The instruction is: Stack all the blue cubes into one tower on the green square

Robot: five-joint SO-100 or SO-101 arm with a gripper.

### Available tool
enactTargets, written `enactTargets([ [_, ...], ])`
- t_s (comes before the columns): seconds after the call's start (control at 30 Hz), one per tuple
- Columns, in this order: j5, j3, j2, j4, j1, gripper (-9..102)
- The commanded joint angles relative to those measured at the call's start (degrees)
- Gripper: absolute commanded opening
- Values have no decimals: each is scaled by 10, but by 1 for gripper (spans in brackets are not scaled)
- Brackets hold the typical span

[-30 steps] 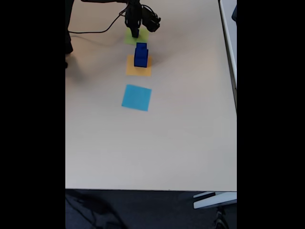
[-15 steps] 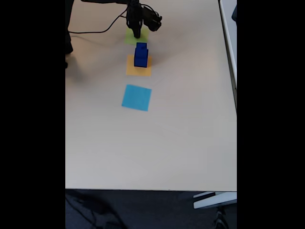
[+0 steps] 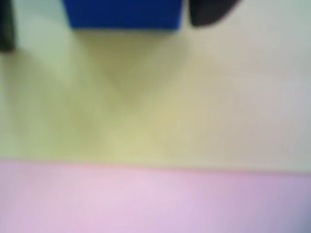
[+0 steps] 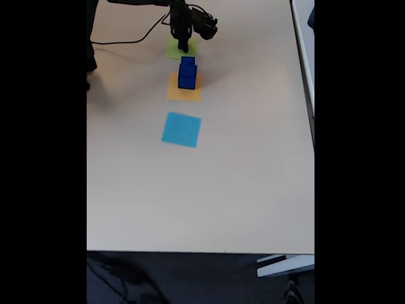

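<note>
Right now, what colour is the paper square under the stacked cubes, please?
Orange square, clearest in the fixed view.

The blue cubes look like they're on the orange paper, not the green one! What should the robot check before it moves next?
1. Tower on the right paper: not ok. The blue cubes stand stacked on the orange square, not the green square.
2. Green square free for stacking: cannot tell. The hand hangs over it and hides part of it.
3. Hand empty: cannot tell. The wrist view shows a blue block at the top edge near a dark finger, too blurred to judge a grip.
4. Tower steady: ok. It stands upright in the fixed view.
5. Light-blue square out of the way: ok. It lies apart, nearer the camera.
</note>
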Motion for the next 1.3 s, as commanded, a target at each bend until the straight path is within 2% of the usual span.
enactTargets([
  [0.0,-25,-40,59,-7,15,19],
  [0.6,-163,-140,112,37,97,19],
  [0.83,-243,-204,127,81,134,19],
  [1.27,-283,-221,162,149,175,17],
])
